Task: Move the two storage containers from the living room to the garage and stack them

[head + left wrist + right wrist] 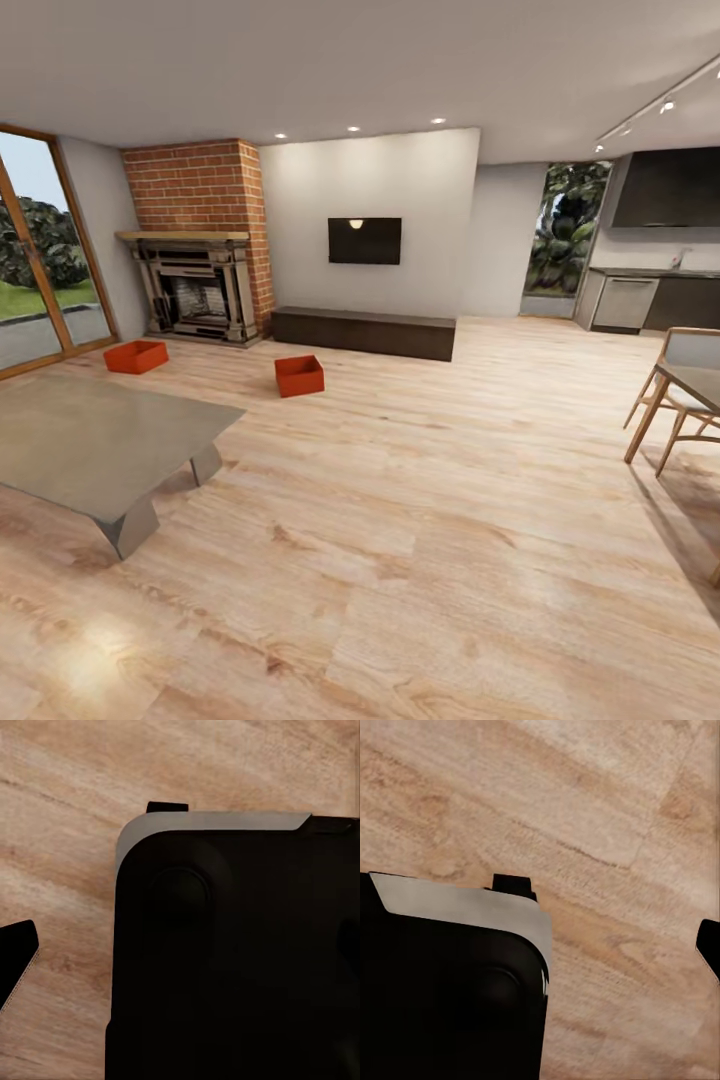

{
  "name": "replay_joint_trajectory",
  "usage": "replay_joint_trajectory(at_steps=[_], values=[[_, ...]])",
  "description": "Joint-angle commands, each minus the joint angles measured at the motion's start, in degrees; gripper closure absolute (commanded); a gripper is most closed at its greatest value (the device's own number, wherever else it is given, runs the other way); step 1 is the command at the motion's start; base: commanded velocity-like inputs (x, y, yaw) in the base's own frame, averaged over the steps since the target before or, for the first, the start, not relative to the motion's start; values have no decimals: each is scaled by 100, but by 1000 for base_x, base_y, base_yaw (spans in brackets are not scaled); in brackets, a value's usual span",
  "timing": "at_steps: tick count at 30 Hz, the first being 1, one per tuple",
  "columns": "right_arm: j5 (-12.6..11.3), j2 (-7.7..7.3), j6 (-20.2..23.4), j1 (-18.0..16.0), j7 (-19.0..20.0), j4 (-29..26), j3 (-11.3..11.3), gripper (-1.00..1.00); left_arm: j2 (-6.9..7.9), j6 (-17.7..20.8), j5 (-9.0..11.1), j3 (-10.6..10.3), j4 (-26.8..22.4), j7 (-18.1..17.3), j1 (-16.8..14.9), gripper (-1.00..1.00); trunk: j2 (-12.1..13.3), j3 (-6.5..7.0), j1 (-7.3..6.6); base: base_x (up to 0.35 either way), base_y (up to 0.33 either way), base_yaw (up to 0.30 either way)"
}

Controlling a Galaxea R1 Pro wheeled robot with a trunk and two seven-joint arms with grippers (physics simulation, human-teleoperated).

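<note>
Containers apart on plank floor

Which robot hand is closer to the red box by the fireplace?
Left, probably, but barely: the box lies far ahead on the robot's left. Both arms hang low beside its base, over the wood floor.

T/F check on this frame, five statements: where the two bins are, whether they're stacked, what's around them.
1. Both storage containers sit on the wood plank floor. True.
2. The containers are stacked. False: they lie apart, each on the floor.
3. One container lies near the brick fireplace. True.
4. One container rests on the grey low table. False: neither is on it.
5. The screen hangs above the long dark low cabinet. True.
</note>
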Motion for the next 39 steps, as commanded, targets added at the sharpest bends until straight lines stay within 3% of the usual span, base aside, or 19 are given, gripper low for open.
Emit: replay_joint_trajectory(at_steps=[1,39], values=[[-46,5,-30,-6,-6,18,48,-100,0,-13,36,3,2,-13,-2,-100,-2,-5,3,322,0,0],[-46,5,-30,-6,-6,18,48,-100,0,-13,36,3,1,-13,-2,-100,-2,-5,3,322,0,0]])
